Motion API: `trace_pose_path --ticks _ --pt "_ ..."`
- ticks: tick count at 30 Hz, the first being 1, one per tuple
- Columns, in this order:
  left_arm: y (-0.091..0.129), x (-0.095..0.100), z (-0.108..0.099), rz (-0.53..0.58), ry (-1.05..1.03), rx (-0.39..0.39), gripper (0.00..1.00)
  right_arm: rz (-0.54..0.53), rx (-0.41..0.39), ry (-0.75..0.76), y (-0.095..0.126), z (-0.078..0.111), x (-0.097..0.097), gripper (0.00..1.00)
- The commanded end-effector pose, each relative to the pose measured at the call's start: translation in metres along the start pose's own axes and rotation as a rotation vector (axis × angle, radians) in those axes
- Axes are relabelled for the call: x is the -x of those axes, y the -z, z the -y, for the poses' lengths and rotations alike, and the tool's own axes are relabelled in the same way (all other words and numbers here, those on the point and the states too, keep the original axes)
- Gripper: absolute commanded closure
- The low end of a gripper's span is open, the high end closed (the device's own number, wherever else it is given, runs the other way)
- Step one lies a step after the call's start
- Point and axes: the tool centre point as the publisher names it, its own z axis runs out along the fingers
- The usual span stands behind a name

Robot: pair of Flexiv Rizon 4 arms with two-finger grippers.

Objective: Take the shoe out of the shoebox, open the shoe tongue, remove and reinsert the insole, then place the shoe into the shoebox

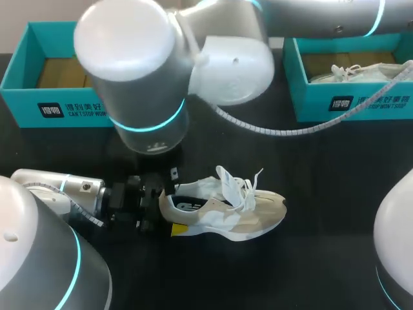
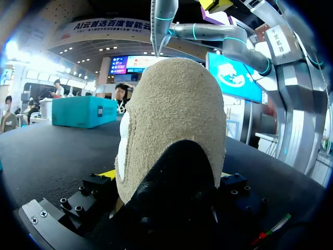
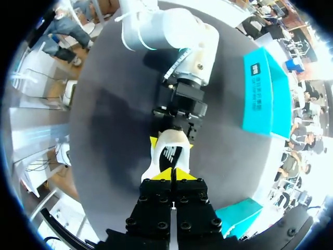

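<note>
Closest to the left wrist camera is the heel of the shoe point(image 2: 177, 130), a rounded dome of napped beige suede with a black fuzzy patch at its base. The left gripper point(image 2: 166, 179) is clamped on that heel, its black bolted fingers pressing in from both sides and a yellow tip showing beside the suede.

From above, the shoe rests on the matte black counter point(image 1: 322, 258), out of both boxes. Its heel points toward the left arm and its toe toward the robot's right. It has a thick white sole, a tan suede toe and side panels, a white upper, and loose white laces point(image 1: 248, 184) splayed over the tongue.

The right arm reaches across from the far right corner, and its bulky white joints cover the middle of the counter's back part. Its gripper point(image 3: 173, 176) hangs straight above the shoe's opening with the two yellow tips pressed together. I cannot tell whether anything thin is pinched between them. A white coiled cable point(image 1: 271, 129) sags from that arm over the counter.

Two teal cardboard shoeboxes stand along the far edge. The left shoebox point(image 1: 26, 97) shows a brown cardboard floor. The right shoebox point(image 1: 310, 97) holds a second white shoe point(image 1: 361, 72). Both boxes are well apart from the gripped shoe, with dark counter showing between toe and right box wall, and between the sole and the near edge.
</note>
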Motion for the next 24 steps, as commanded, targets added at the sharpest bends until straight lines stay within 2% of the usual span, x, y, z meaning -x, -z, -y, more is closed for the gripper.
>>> trace_pose_path --ticks 1,5,7,19,20,22,24 --pt "-0.003 0.001 -0.004 0.002 0.0 0.0 1.0 -0.015 0.025 0.006 -0.033 -0.003 -0.004 1.0" --pt "-0.003 0.001 -0.004 0.002 0.0 0.0 1.0 -0.033 0.051 0.006 -0.049 -0.003 -0.009 1.0" --pt "-0.003 0.001 -0.004 0.002 0.0 0.0 1.0 -0.074 0.037 -0.024 -0.058 0.002 -0.012 1.0" --pt "-0.003 0.001 -0.004 0.002 0.0 0.0 1.0 -0.074 0.037 -0.024 -0.058 0.002 -0.012 1.0" --pt "-0.003 0.001 -0.004 0.002 0.0 0.0 1.0 -0.092 0.011 -0.027 -0.065 0.002 -0.011 1.0" --pt "-0.003 0.001 -0.004 0.002 0.0 0.0 1.0 -0.101 0.055 -0.038 -0.075 0.007 -0.009 1.0" --pt "-0.003 0.001 -0.004 0.002 0.0 0.0 1.0 -0.115 0.037 -0.06 -0.084 0.012 -0.008 1.0"
